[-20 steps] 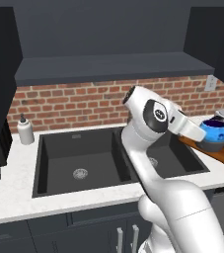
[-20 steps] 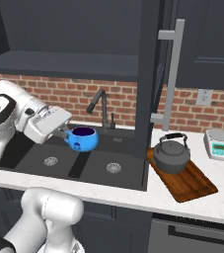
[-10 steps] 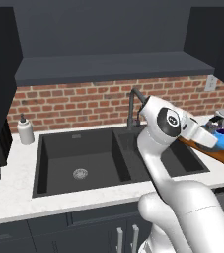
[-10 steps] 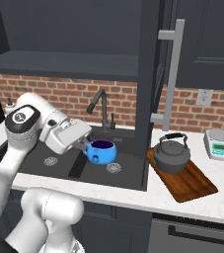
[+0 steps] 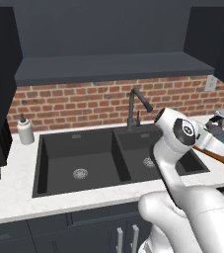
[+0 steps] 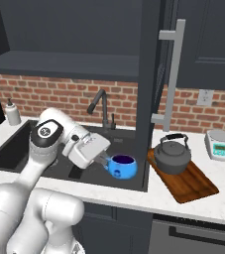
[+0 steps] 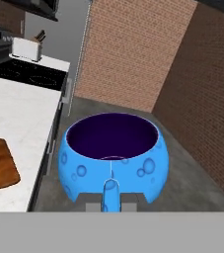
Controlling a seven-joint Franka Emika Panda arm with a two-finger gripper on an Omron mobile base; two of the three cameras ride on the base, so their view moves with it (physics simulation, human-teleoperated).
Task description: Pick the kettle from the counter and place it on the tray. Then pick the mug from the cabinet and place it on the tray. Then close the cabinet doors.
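My gripper [image 6: 105,162] is shut on the handle of the bright blue mug [image 6: 122,166] and holds it upright in the air over the right sink basin. In the hand view the mug [image 7: 113,157] sits just ahead of my gripper [image 7: 110,201], dark inside facing up. The dark grey kettle [image 6: 172,155] stands on the brown wooden tray [image 6: 199,184], to the right of the mug on the white counter [image 6: 218,203]. An open cabinet door [image 6: 148,84] with a grey handle [image 6: 172,74] hangs between mug and kettle. The cabinet shelf [image 5: 108,66] stretches above the sink.
A black double sink [image 5: 79,160] with a dark faucet [image 6: 100,105] lies under the arm. A white pump bottle [image 5: 24,131] stands at the left, a white and teal scale [image 6: 220,145] right of the tray. The other open door [image 5: 0,74] hangs at the left.
The arm has swung to the right over the sink with the blue mug in its grip, bringing the mug closer to the tray and kettle.
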